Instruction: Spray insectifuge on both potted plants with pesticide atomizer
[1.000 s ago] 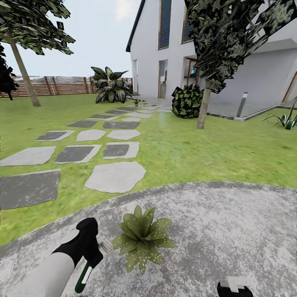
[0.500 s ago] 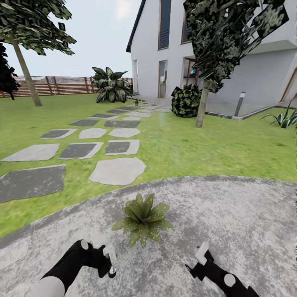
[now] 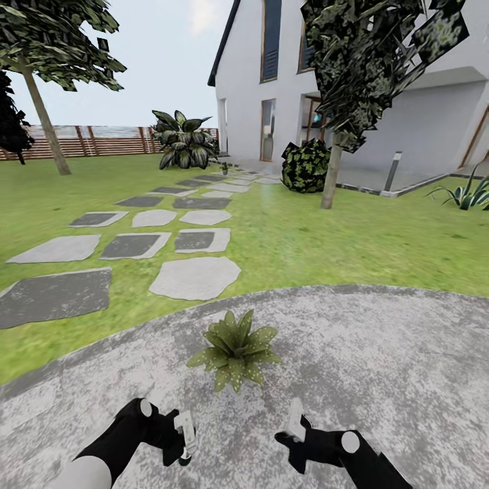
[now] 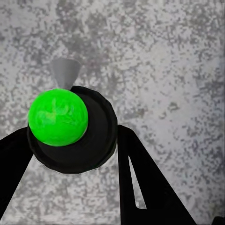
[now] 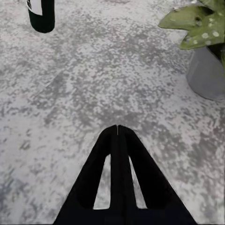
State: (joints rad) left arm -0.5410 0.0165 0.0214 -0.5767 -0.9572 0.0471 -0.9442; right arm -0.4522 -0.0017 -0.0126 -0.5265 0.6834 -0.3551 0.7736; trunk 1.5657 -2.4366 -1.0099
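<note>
On the round grey patio stands a potted plant (image 3: pixel 236 352), a small rosette of green leaves speckled with whitish insectifuge (image 3: pixel 239 370). My left gripper (image 3: pixel 180 441) hovers just short of it, shut on the pesticide atomizer (image 3: pixel 185 429). In the left wrist view the atomizer (image 4: pixel 58 117) sits end-on between the gripper (image 4: pixel 70 140) fingers. My right gripper (image 3: pixel 295 426) is shut and empty, low beside the left one. The right wrist view has the shut gripper (image 5: pixel 116 127), the bottle's dark base (image 5: pixel 41 14) and the grey pot (image 5: pixel 206 70). A tiny far plant (image 3: pixel 224 168) stands on the path.
Lawn with grey stepping stones (image 3: pixel 195 277) leads toward a white house (image 3: pixel 272 75). A big striped-leaf bush (image 3: pixel 182 142), a brown slatted fence (image 3: pixel 102 140), a tree trunk (image 3: pixel 331 178) and a round shrub (image 3: pixel 307 166) stand far ahead.
The view has shifted, leaving the plant higher in the picture. My left gripper swung the atomizer back from beside the plant. My right gripper came into view and moved left toward the middle.
</note>
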